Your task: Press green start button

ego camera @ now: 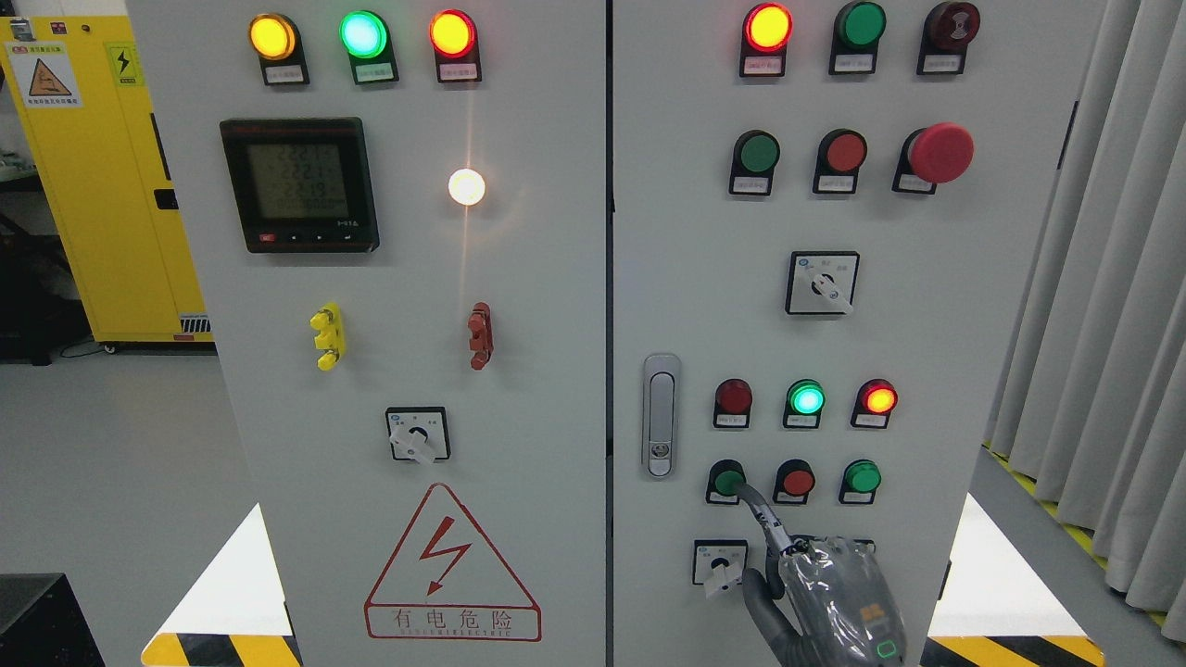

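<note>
A: Which step are we at?

B: The press itself, I'd judge. The right hand [839, 593] comes up from the bottom edge, right of the middle. One finger [755, 505] is stretched out and the rest are folded back; it holds nothing. The fingertip sits on the green button [727, 481], or just at its face; I cannot tell whether the button is pushed in.

A: Where is that button from the hand?

B: Up and to the left of the palm, first in a row of three on the right door of the cabinet [927, 324].

A: What does the next move call for?

B: A short, straight push into the panel, I think, then a clean pull straight back. The tip should stay centred, not slide sideways.

A: What is close by?

B: The red button [796, 481] is just right of the fingertip, directly above the hand, and a second green button [862, 477] lies further right. A drift that way could hit the wrong one. The selector switch [719, 567] sits just left of the hand, near the thumb. The door latch [660, 415] is further up and left.

A: Anything blocking?

B: Nothing stands between finger and button. Three lamps above the hand, the middle green lamp [805, 399] lit. The left hand does not show.
</note>
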`<state>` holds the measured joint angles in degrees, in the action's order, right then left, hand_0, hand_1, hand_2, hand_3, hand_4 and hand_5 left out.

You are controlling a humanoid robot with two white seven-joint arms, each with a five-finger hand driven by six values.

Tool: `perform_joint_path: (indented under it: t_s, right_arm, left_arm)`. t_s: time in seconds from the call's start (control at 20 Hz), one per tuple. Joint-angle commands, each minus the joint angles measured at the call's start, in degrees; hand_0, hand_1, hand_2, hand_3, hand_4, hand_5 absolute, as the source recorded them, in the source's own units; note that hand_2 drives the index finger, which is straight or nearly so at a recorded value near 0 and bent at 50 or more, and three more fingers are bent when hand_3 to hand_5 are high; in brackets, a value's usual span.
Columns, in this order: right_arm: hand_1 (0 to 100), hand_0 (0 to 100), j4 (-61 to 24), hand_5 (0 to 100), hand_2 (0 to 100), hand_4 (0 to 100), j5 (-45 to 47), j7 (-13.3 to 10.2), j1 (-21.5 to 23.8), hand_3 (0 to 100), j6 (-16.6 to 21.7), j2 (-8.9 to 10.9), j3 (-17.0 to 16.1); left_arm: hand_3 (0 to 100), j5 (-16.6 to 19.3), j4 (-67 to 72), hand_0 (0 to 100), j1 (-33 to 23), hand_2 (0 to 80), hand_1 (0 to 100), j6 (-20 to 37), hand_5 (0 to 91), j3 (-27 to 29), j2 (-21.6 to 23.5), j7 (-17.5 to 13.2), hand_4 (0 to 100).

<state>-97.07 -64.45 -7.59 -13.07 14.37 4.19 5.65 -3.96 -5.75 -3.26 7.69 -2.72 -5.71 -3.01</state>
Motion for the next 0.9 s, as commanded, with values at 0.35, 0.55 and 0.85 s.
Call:
perform_joint_path:
  t_s: [0.35,0.55,0.85]
  right_arm:
    - [96,73,0.3,100,0,96,-0.1,1.1,-0.5,89,-0.5,0.03,0.6]
    - [96,74,0.3,100,0,96,-0.1,1.1,-0.6,89,-0.8,0.03,1.1]
    - [96,74,0.4,100,0,96,-0.1,1.1,-0.8,89,-1.3,0.03,1.1]
  left_arm:
    - [0,0.0,-0.1,12,0.0,0.0,56,0.0,0.0,0.0,0.0,0.0,0]
    - [0,0.0,-0.1,12,0.0,0.0,56,0.0,0.0,0.0,0.0,0.0,0]
    - [0,0.0,0.0,12,0.0,0.0,56,0.0,0.0,0.0,0.0,0.0,0]
